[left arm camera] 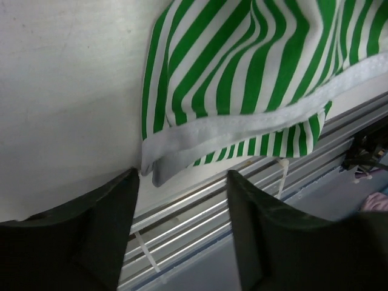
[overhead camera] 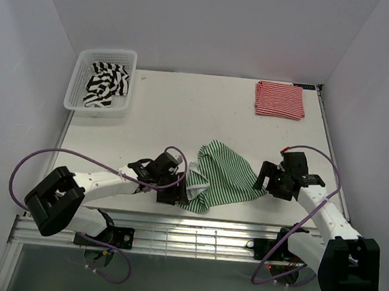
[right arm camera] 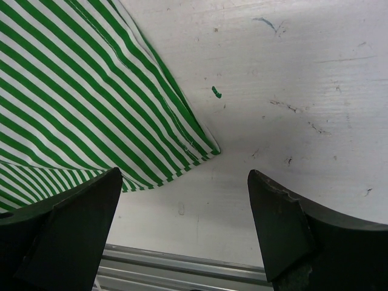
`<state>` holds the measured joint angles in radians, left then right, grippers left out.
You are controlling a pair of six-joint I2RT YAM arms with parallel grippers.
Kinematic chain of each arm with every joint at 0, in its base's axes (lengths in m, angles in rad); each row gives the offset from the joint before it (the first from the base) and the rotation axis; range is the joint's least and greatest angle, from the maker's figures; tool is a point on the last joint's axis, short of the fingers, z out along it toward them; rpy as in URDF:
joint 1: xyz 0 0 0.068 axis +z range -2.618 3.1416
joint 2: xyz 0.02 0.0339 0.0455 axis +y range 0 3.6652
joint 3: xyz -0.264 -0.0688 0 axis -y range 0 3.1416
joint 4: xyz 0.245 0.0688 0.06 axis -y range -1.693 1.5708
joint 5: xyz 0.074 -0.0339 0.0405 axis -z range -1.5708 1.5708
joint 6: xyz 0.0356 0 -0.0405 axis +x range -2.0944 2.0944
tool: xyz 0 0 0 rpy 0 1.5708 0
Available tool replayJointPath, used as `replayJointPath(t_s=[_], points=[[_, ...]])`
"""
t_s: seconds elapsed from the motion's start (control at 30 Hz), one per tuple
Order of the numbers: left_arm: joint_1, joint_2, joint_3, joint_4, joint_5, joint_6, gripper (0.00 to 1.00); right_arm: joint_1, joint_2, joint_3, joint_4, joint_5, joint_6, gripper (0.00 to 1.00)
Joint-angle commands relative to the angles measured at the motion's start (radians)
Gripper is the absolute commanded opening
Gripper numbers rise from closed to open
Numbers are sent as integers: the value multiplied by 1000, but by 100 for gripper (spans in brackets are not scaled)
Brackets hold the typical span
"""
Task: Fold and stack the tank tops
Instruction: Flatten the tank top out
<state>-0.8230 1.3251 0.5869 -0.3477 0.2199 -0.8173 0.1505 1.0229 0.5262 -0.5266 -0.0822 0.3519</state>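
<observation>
1. Top external view showed the green-striped top lying rumpled near the front edge of the table, between the two arms, with its left side bunched and turned over on itself.
2. The red-striped top lay folded flat at the far right corner. The black-striped top sat heaped in the white basket at the far left corner, well apart from the other two.
3. The left gripper stood at the left edge of the green-striped top. In the left wrist view its fingers were spread apart with nothing between them. The white hem lay just beyond the tips and a little short of the metal rail.
4. The right gripper stood just beside the top's right edge. In the right wrist view its fingers were likewise apart and empty, with a pointed corner of the cloth just ahead of them and bare table beyond.
5. Judging by this layout, the second top was being folded: one lay finished, one waited in the basket, and the green one was not yet flat.
6. The next move probably called for each gripper to drop low and pinch the cloth nearest it, the left on the hem and the right on the corner. They could then draw the top flat before any fold. The thin cloth lay tight against the table, so a shallow pinch might have missed it.
</observation>
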Motion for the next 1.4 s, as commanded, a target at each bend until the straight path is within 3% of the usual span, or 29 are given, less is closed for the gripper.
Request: replayJointPath(t_s=[0.0,0.03,0.07,0.13,0.2,0.43,0.73,0.87,0.97,1.07,1.17,1.37], points=[[-8,71,22,-11,-117,-2,66,-8,-4,3,7,6,-5,90],[-13,81,28,-11,-117,1,58,-9,-6,0,8,6,-5,90],[-19,103,39,-11,-113,7,43,-11,-4,0,8,7,-7,90],[-50,118,44,-7,-113,9,31,-12,-6,0,10,9,-7,90],[-73,138,48,-11,-128,14,0,-15,-6,-5,14,9,-4,90],[-100,34,30,-60,-236,-74,0,-17,29,-23,56,-14,1,90],[-100,-109,14,-39,-221,-121,0,-17,124,-71,172,-113,10,100],[-100,-113,21,-39,-223,-118,0,-17,157,-77,209,-129,9,86],[-100,-110,30,-36,-221,-118,0,-17,169,-75,215,-131,10,65],[-100,-113,34,-31,-221,-123,0,-17,167,-74,215,-100,10,28],[-100,-127,37,-22,-221,-125,0,-17,152,-68,211,-77,4,8],[-100,-202,115,-27,-286,-105,0,-17,44,58,163,-126,-30,8]])
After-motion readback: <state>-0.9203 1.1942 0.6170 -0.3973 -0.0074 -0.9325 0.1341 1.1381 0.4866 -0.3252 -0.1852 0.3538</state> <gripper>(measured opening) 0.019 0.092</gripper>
